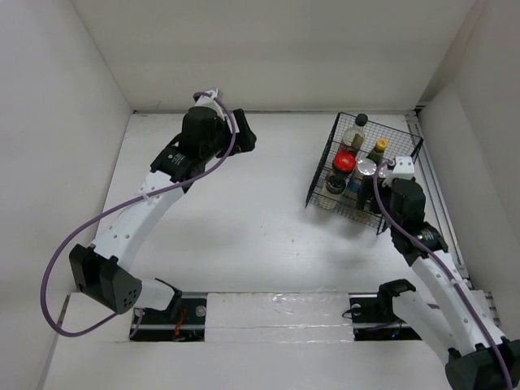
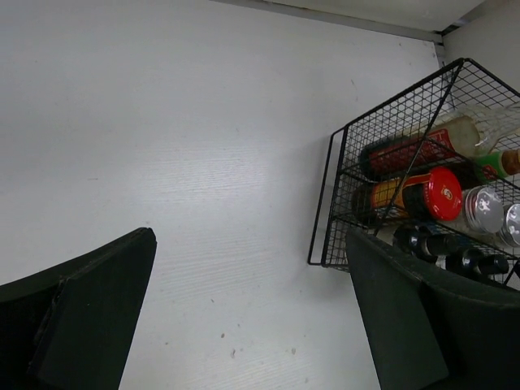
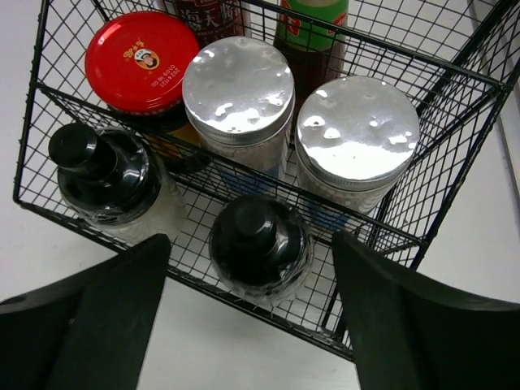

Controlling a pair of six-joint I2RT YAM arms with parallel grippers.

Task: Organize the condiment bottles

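Note:
All the condiment bottles stand inside the black wire rack (image 1: 321,171) at the back right. From above I see the black-capped tall bottle (image 1: 356,128), the yellow-capped bottle (image 1: 379,148), the red-lidded jar (image 1: 344,161), a silver-capped shaker (image 1: 366,168) and a black-capped jar (image 1: 335,184). My right gripper (image 1: 382,191) is open and empty, just above the rack's near side. Its wrist view shows the red lid (image 3: 138,61), two silver caps (image 3: 238,84) (image 3: 357,127) and two black-capped jars (image 3: 101,166) (image 3: 260,240). My left gripper (image 1: 246,138) is open and empty over bare table, left of the rack.
The rack's wire wall (image 3: 30,106) surrounds the bottles. The left wrist view shows the rack (image 2: 322,199) to its right with the red lid (image 2: 439,193) inside. White walls enclose the table on the left, back and right.

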